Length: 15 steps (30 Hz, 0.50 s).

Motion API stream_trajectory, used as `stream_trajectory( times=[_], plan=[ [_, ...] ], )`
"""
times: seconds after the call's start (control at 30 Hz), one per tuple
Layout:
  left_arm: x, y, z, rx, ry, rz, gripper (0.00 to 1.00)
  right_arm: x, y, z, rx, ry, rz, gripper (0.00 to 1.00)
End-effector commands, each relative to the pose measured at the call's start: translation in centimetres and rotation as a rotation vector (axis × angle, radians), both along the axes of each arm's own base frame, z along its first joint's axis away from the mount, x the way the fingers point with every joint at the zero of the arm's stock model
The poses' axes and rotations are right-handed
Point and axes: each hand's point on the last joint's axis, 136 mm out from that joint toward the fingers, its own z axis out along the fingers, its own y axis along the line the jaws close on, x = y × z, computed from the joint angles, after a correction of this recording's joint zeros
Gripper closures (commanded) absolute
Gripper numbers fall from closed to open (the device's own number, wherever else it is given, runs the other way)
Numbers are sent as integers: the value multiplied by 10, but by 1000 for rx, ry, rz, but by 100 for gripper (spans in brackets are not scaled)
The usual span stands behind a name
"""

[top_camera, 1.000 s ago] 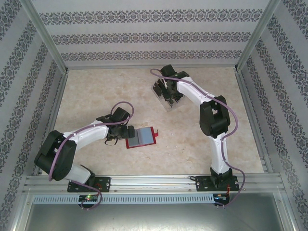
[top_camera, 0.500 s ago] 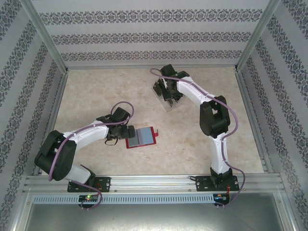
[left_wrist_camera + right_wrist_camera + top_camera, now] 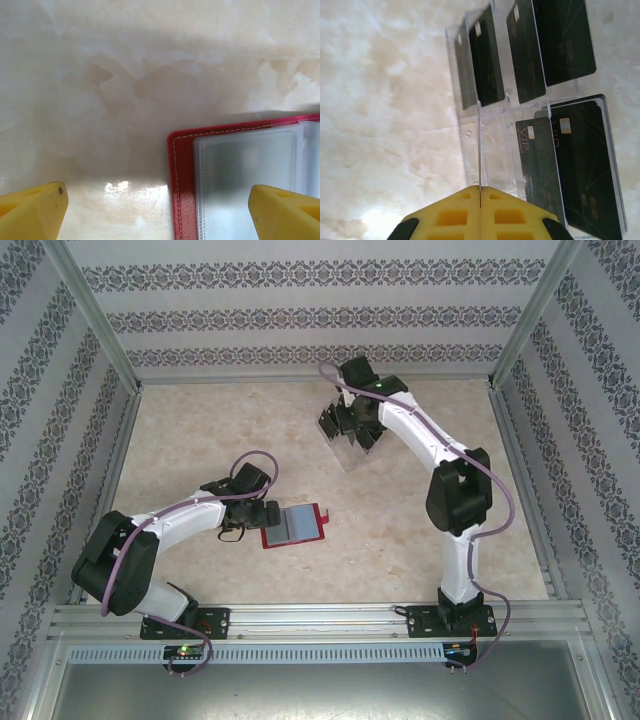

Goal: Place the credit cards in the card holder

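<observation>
The card holder [image 3: 297, 525] lay open on the tabletop [image 3: 200, 430], with its grey inside facing up and a red border around it. The left hand [image 3: 258, 522] sat low, just beside its left edge. Toward the rear, the right hand [image 3: 352, 432] pointed down over a clear rack [image 3: 348, 458] containing dark credit cards [image 3: 328, 424].

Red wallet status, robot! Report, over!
Right gripper shut on one black card. Left gripper open at the open red wallet. Other cards in clear rack. Nothing between rack and wallet.
</observation>
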Motion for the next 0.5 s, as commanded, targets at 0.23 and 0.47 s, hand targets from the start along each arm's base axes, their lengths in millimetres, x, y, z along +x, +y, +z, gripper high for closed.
stream_trajectory(
  times=[0.23, 0.47],
  plan=[
    [-3, 12, 11, 81, -16, -13, 6, -57, 38, 78, 421, -49, 40, 100],
    [-8, 10, 12, 88, -5, -56, 6, -115, 65, 49, 633, 45, 50, 100]
  ],
)
